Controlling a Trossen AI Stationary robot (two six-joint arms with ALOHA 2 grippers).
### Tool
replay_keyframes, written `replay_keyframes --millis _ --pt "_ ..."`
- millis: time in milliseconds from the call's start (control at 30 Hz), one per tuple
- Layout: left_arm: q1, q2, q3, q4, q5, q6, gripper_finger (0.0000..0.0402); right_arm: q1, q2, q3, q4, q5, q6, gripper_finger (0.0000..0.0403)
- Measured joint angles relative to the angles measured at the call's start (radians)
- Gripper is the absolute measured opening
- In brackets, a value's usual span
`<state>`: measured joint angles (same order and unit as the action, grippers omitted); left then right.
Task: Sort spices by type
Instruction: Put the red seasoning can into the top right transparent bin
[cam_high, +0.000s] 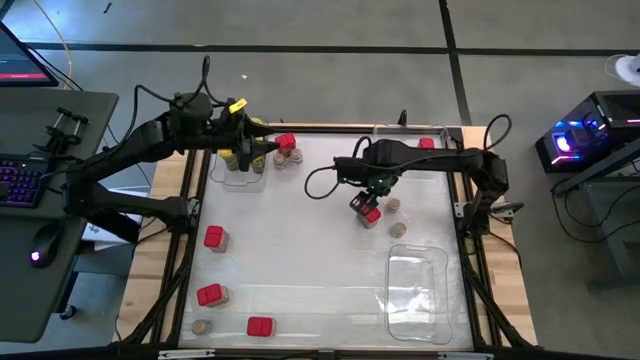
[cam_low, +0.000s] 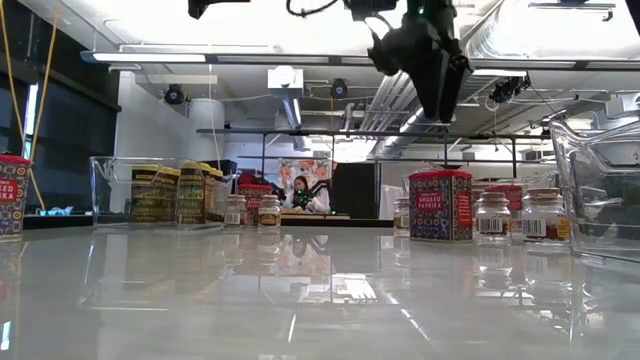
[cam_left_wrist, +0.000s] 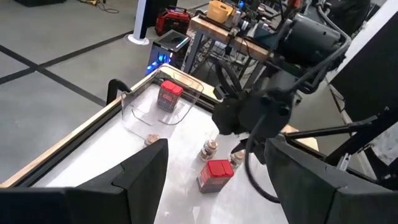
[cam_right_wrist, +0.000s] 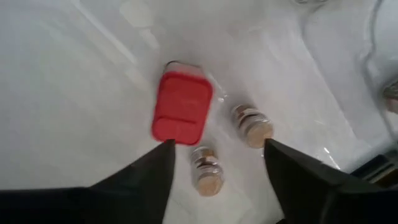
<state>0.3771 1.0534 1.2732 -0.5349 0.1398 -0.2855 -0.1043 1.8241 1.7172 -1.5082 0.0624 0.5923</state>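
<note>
Right of the high view's centre, the right gripper (cam_high: 371, 200) hung open and empty above a red box (cam_high: 369, 211), two tan-lidded jars (cam_high: 394, 205) close beside it, while the left gripper (cam_high: 262, 148) waited open at upper left.

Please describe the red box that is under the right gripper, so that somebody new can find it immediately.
Follow the right arm to its gripper, near the middle of the table. The red box stands just below its open fingers. It is square-topped and red, while its two neighbours are small round jars with tan lids.
</note>
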Motion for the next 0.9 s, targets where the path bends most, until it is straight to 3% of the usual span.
replay_keyframes --millis 167,300,400,500,900 --pt "0.000 0.000 0.000 -0.033 0.005 0.001 0.0255 -0.007 -0.045 -0.117 -0.021 0.003 0.003 0.0296" --pt "0.000 0.000 0.000 -0.036 0.005 0.002 0.0255 0.004 -0.236 -0.331 -0.007 -0.067 0.097 0.0301" --pt "0.000 0.000 0.000 -0.036 0.005 0.002 0.0255 0.021 -0.391 -0.451 0.150 -0.131 0.273 0.0302" --pt "0.002 0.000 0.000 -0.023 0.005 0.000 0.0255 0.022 -0.455 -0.500 0.376 -0.158 0.393 0.0302" --pt "0.003 0.000 0.000 -0.006 0.004 -0.026 0.0255 0.005 -0.098 -0.360 0.423 -0.063 0.259 0.0302"
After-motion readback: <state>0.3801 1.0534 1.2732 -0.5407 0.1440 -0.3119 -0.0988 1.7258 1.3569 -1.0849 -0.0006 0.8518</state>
